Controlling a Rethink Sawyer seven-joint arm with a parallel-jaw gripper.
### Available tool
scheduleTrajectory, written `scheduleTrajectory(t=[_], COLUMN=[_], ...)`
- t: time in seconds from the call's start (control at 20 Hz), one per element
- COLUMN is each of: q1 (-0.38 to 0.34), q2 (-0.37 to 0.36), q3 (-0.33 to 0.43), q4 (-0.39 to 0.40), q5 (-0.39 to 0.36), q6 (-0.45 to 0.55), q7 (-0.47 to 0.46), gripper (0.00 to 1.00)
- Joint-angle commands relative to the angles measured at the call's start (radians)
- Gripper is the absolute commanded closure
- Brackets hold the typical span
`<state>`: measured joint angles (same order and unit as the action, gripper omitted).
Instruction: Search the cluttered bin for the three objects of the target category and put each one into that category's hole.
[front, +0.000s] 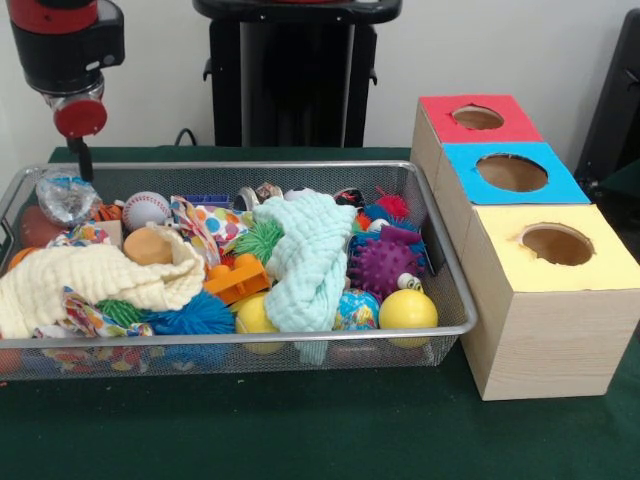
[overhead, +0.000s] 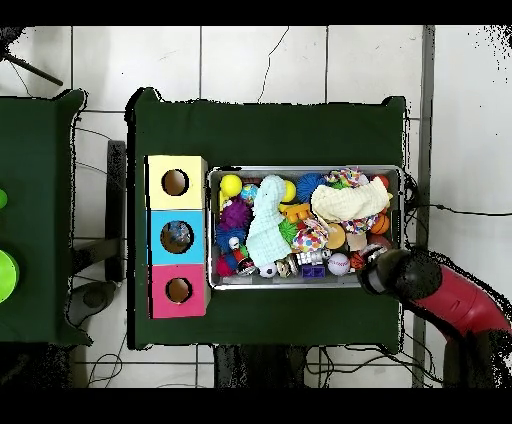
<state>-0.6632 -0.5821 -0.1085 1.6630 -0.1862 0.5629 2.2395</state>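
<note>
Green bench (front: 300, 430) cloth fronts the wire bin (front: 455, 300) of toys, with three holed boxes (front: 545, 300) beside it. At the bin's far corner hangs the pincer (front: 85, 160); I cannot tell whether it is apart or together.

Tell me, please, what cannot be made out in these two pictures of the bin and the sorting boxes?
- Whether the hand is open or shut: the overhead view hides it under the arm; the front view shows only a thin dark tip.
- What lies beneath the mint cloth and the yellow cloth: covered in both views.
</note>
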Motion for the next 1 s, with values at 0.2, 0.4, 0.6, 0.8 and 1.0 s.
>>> scheduleTrajectory(t=[0.2, 0.4, 0.6, 0.8, 1.0], q1=[-0.016, -0.032, -0.064, -0.105, -0.134], q2=[0.043, 0.04, 0.056, 0.074, 0.077], q3=[0.087, 0.096, 0.114, 0.14, 0.155], q4=[-0.019, -0.047, -0.068, -0.081, -0.093], q5=[-0.063, -0.068, -0.077, -0.096, -0.115], q6=[-0.059, -0.042, -0.042, -0.049, -0.053], q7=[-0.062, -0.09, -0.112, -0.149, -0.164], gripper=[0.0, 0.0, 0.0, 0.0, 0.0])
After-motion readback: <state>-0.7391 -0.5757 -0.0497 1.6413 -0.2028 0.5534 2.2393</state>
